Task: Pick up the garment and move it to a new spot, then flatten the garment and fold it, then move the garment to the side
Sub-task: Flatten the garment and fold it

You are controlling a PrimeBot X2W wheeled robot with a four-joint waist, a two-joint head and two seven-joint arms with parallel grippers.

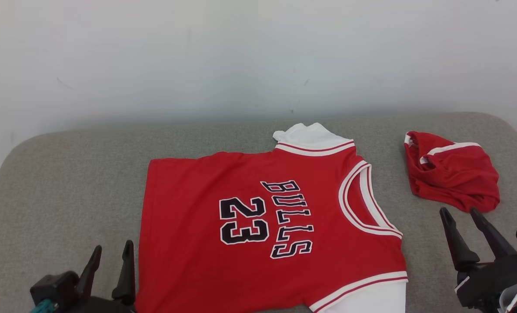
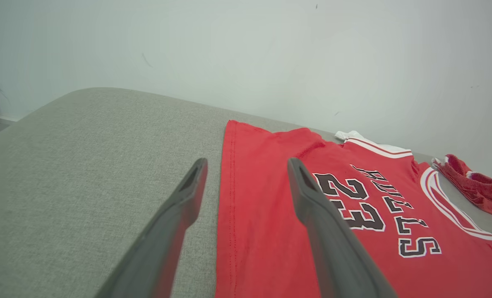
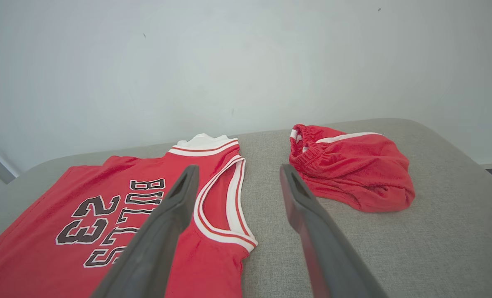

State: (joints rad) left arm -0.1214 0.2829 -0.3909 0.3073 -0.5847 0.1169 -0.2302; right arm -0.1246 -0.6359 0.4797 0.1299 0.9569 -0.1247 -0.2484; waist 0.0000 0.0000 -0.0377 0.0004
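Note:
The garment [image 1: 258, 217] is a red jersey with white trim and "BULLS 23" in black. It lies spread flat on the grey cushion [image 1: 67, 187], neck toward the right. My left gripper [image 1: 111, 254] stands open at the lower left, just beside the jersey's hem, holding nothing. Seen from the left wrist, its fingers straddle the hem edge of the garment [image 2: 270, 215]. My right gripper [image 1: 459, 213] stands open at the lower right, past the neck opening, and is empty. The right wrist view shows the garment [image 3: 105, 207] at the left, under the left finger.
A crumpled pair of red shorts [image 1: 451, 176] with white trim lies on the cushion at the far right, just beyond my right gripper; they appear as shorts [image 3: 349, 165] in the right wrist view. A white wall [image 1: 258, 56] rises behind the cushion.

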